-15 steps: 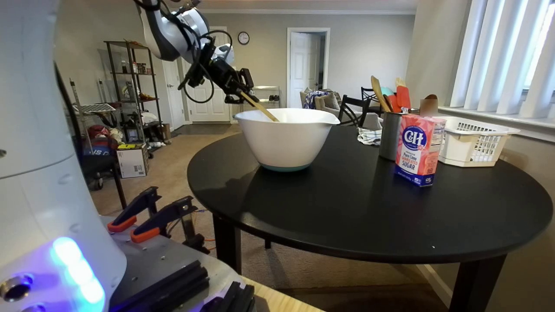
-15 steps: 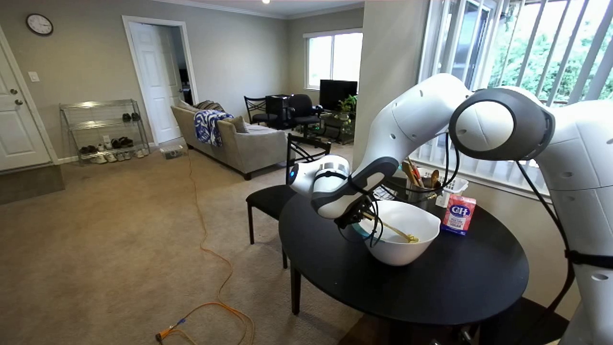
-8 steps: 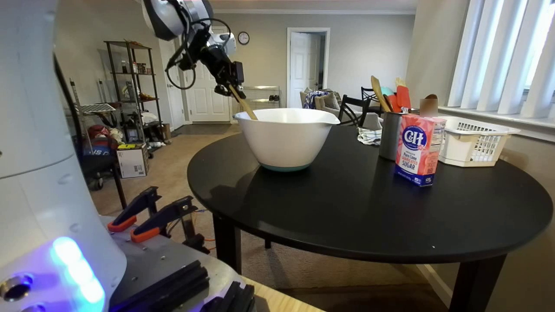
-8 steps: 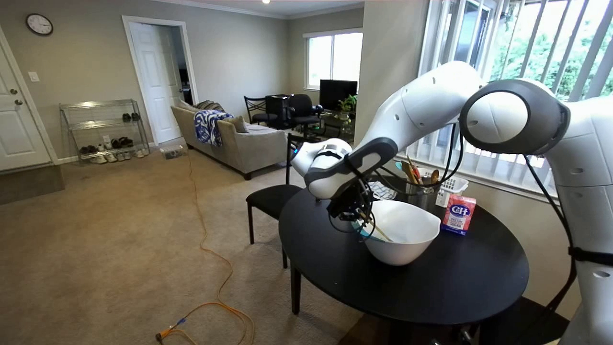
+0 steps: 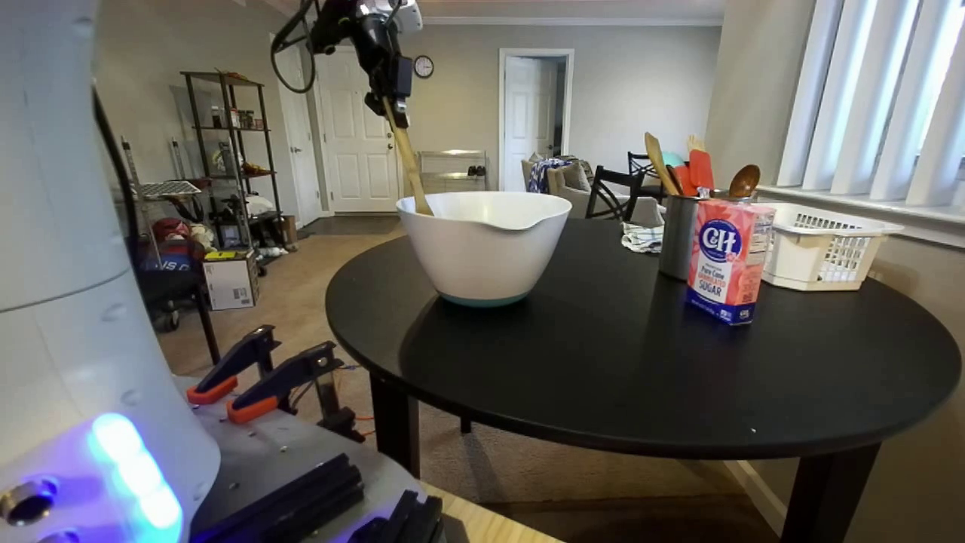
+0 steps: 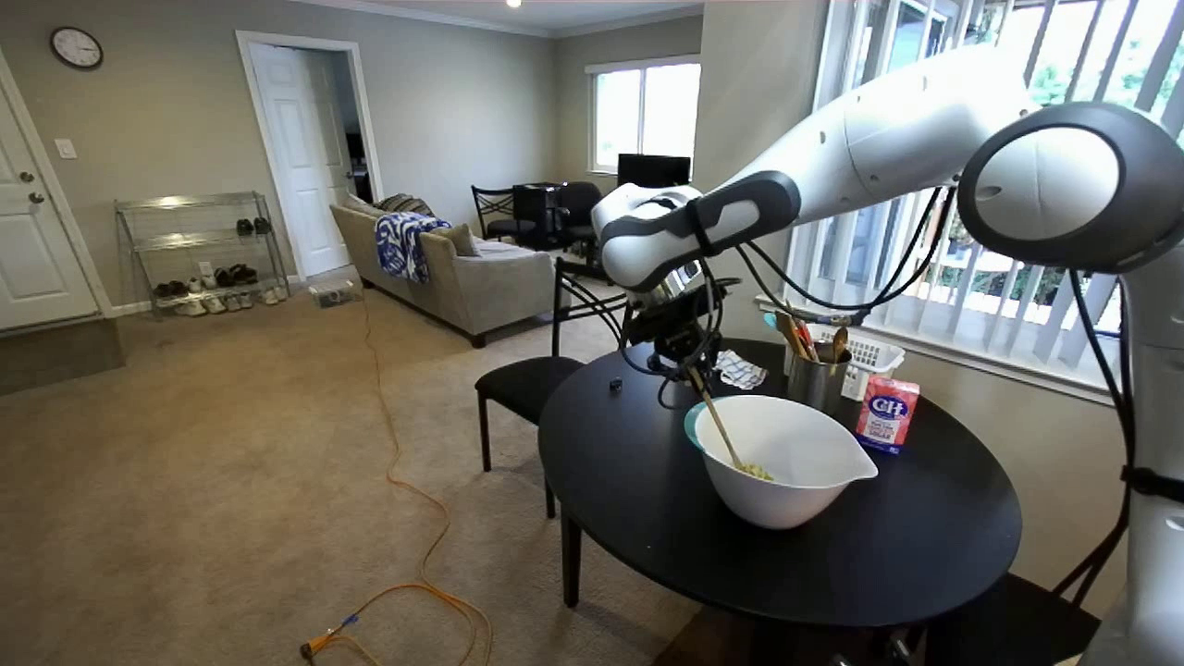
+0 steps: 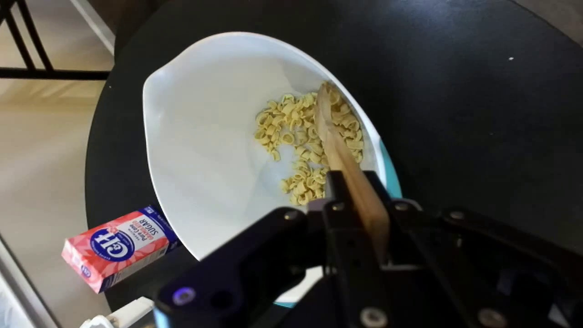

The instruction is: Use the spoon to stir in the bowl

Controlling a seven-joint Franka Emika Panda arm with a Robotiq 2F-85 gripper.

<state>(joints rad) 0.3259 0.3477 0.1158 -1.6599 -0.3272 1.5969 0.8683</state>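
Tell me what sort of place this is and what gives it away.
Most likely a home, a living room with a dining area. An exterior view shows a sofa with a patterned throw draped over it, a metal rack holding shoes, and a round black table.

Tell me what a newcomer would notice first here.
Probably the big white bowl on the round black table, with a wooden spoon slanting into it from the gripper above. Next, the yellow curled pieces lying inside, plain in the wrist view. Then the pink sugar carton, upright on the same table.
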